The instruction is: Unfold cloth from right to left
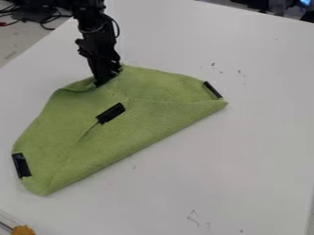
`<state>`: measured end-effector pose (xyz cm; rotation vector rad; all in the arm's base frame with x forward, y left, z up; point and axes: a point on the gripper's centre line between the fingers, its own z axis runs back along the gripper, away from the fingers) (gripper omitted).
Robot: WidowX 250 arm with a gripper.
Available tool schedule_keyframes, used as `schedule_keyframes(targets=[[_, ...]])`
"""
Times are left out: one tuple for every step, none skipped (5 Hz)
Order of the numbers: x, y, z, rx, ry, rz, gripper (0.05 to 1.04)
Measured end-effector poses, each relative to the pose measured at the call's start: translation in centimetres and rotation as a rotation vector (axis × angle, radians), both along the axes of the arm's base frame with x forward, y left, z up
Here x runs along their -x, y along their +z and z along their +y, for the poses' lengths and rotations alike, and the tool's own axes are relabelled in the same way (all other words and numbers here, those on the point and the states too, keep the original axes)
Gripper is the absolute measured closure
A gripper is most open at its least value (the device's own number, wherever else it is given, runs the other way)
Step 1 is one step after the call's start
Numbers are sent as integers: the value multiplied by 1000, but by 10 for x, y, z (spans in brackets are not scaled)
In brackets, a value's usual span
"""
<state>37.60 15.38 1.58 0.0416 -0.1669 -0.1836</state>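
The black gripper [105, 78] hangs down at the upper left of the camera view, its tip at the upper edge of the green cloth [141, 124]. The cloth lies folded on the white table, with a long straight fold along its lower right side. Around the gripper's tip the fabric is rumpled and slightly raised. Black tape patches show at the cloth's left end, near its middle and at its right end. Whether the fingers hold fabric is hidden.
The white table [245, 160] extends around the cloth, with small dark marks on its surface. An orange object [23, 230] sits at the bottom left corner beside a clear edge. Dark cables [36, 17] lie beyond the table at the upper left.
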Motion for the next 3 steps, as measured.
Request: schedule_keyframes(targets=[[-3,0,5,-23,-17,3,1007],[-2,2,11,-61,-27,20,854],[-3,5,16,-94,-35,30,598]])
